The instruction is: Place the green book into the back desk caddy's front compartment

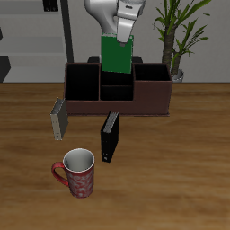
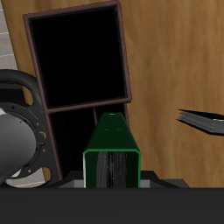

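The gripper [image 1: 123, 36] is clamped on the green book [image 1: 116, 55], holding it upright above the middle of the back desk caddy [image 1: 144, 101], its lower edge just over the divided middle cells. On the table in front stand a grey book [image 1: 57, 118], a black book [image 1: 110, 137] and a red mug [image 1: 78, 172].

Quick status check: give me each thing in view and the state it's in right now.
Claw: shut on the green book.
Green book: held upright above the caddy, not yet inside.
Caddy: upright, visible compartments empty.
Black book: standing on the table.
Grey book: standing on the table.
Mug: upright, empty.
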### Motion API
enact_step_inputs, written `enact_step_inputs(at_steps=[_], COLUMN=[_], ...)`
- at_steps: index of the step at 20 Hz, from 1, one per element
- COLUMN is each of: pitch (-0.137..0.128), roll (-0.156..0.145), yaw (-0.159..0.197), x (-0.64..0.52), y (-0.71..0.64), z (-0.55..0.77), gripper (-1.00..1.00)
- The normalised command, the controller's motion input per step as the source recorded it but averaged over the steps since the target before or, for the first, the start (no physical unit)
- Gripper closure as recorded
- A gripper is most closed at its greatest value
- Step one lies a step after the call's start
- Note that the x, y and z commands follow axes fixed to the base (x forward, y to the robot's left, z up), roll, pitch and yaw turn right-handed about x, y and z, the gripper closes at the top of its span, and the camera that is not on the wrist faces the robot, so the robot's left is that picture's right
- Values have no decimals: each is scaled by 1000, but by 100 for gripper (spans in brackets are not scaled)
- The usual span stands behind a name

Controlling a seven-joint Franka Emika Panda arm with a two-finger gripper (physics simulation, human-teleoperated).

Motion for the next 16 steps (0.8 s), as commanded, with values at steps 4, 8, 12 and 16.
enact_step_inputs(at_steps=[4, 8, 12, 16], pitch=[30, 7, 5, 8], roll=[16, -14, -20, -12], yaw=[-1, -8, -10, -12], x=[-6, -5, -1, -30], y=[45, -92, -103, -44], z=[-160, -61, -26, -54], gripper=[100, 100, 100, 100])
